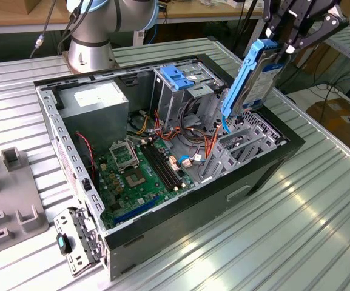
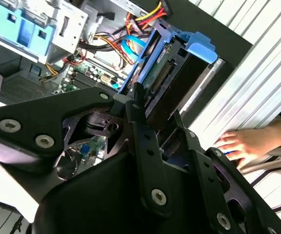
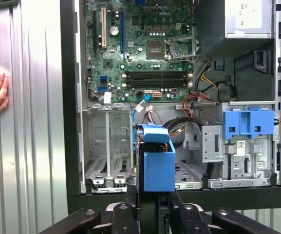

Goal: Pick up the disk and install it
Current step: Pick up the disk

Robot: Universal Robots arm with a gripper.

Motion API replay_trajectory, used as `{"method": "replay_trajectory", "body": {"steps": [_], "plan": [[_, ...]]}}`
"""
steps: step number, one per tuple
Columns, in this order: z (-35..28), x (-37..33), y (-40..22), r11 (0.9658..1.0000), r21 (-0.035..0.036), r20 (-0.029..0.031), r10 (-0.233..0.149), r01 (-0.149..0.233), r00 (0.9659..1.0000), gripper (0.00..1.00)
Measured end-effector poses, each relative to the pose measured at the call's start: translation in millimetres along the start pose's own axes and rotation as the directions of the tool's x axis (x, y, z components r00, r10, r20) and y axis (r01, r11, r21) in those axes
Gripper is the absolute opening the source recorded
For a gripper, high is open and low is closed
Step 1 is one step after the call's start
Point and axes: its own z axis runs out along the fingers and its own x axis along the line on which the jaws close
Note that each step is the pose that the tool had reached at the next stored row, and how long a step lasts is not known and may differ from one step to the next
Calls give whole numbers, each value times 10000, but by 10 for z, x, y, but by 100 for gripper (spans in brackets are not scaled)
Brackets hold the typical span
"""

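The disk, a silver drive in a blue plastic frame, hangs on edge and tilted above the open computer case, at the exterior view's right. My gripper is shut on its upper end. Below the disk stands the grey metal drive bay with open slots, and the disk's lower end is a little above it. In the second wrist view the disk sticks out past the black fingers. In the first wrist view the disk shows its blue end over the bay, held by the gripper.
Inside the case lie a green motherboard, a grey power-supply box, a metal cage with a blue latch and loose cables. A person's hand rests on the ribbed table beside the case. A grey fixture sits at the exterior view's left.
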Motion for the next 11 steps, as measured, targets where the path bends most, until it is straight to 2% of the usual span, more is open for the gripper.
{"method": "replay_trajectory", "body": {"steps": [2, 4, 7, 11], "plan": [[-2, 54, 24, 10000, 34, 2, -1, 1, 10000, 35], [-8, 149, 77, 10000, 92, 2, -3, 3, 10000, 35], [-8, 196, 117, 9999, 106, 3, -3, 3, 10000, 35], [10, 222, 137, 9999, 107, 1, -3, 3, 10000, 35]]}}
